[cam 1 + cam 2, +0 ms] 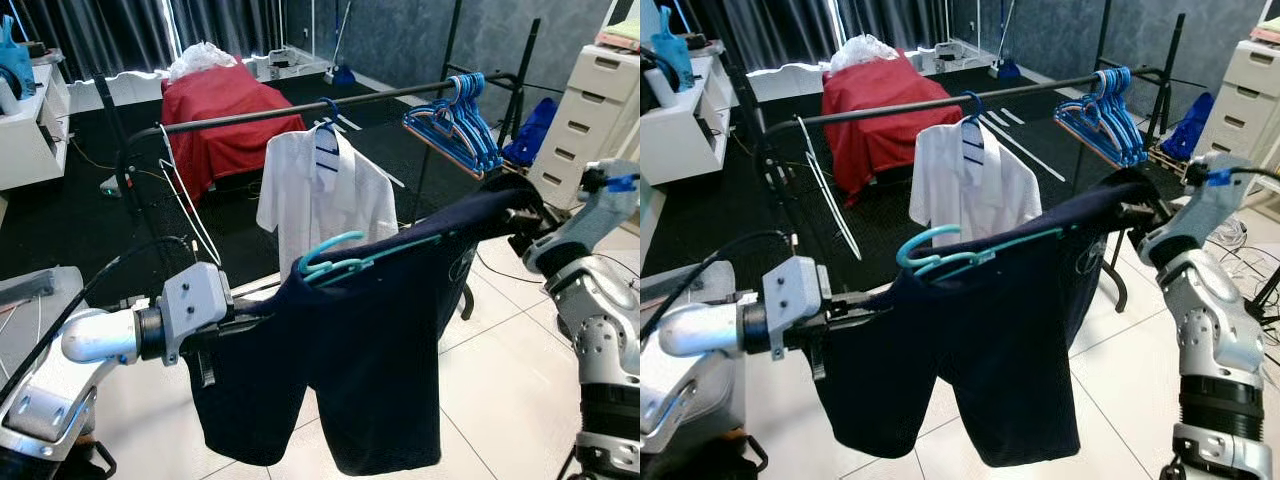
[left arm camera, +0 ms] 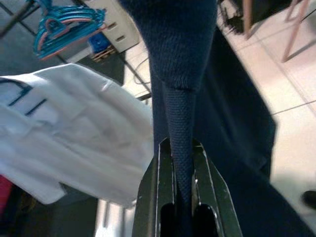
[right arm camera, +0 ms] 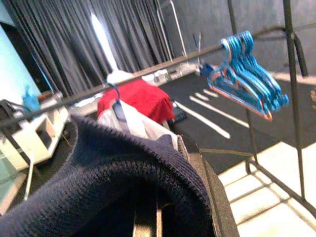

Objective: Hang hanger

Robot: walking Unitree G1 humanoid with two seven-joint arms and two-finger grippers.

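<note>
A dark navy garment (image 1: pixel 360 350) is stretched between the two grippers, hanging in front of the robot like a sagging sheet. A teal hanger (image 1: pixel 335 260) lies on its upper edge, hook to the robot's left, apparently partly threaded into the cloth — it is not on the rail. The left gripper (image 2: pixel 180 168) has its two black fingers closed narrowly on a ribbed strip of the garment, seen plainly in the left wrist view. The right gripper (image 1: pixel 1135 215) is at the garment's other upper corner; in the right wrist view the knitted edge is bunched over the fingers, so it seems to be clamped on the cloth, though the fingertips themselves are covered.

Behind the garment stands a black clothes rail (image 1: pixel 250 117) running across the scene. A white shirt (image 1: pixel 325 190) hangs from it on a dark hanger near the middle, and a bunch of blue hangers (image 1: pixel 462 125) hangs near its right end.

The floor is pale tile (image 1: pixel 500 360) close to the robot and dark beyond the rail. Farther back a red cloth (image 1: pixel 235 110) covers a piece of furniture, with dark curtains (image 1: pixel 120 30) behind it. A white drawer unit (image 1: pixel 590 110) stands at the right, a white shelf (image 1: pixel 30 120) at the left.
</note>
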